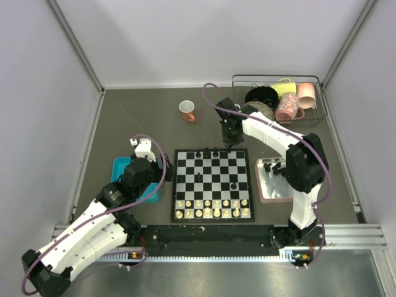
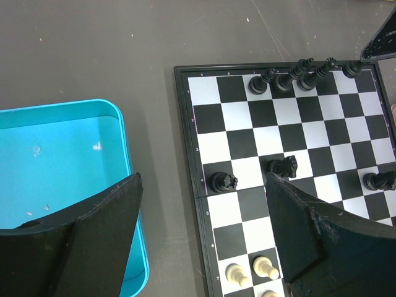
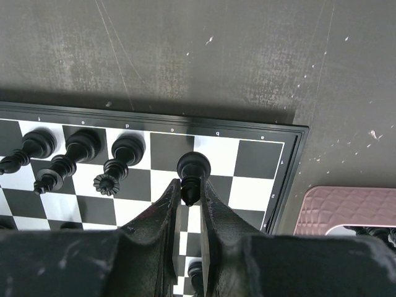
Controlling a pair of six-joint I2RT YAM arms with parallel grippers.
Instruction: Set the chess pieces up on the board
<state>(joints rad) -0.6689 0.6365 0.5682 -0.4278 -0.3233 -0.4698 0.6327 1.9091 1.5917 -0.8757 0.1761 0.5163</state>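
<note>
Several black pieces (image 1: pixel 202 153) stand on the board (image 1: pixel 213 170); our right pincer (image 3: pixel 190 185) clamps another piece (image 3: pixel 193 166), our left pincer (image 2: pixel 203 185) gapes wide; much remains.

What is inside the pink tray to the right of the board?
A few black pieces lie at the far end of the pink tray. The right arm covers its right side, so what lies there cannot be seen.

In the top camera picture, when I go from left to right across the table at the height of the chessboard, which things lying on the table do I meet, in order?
teal tray → board → pink tray
</note>
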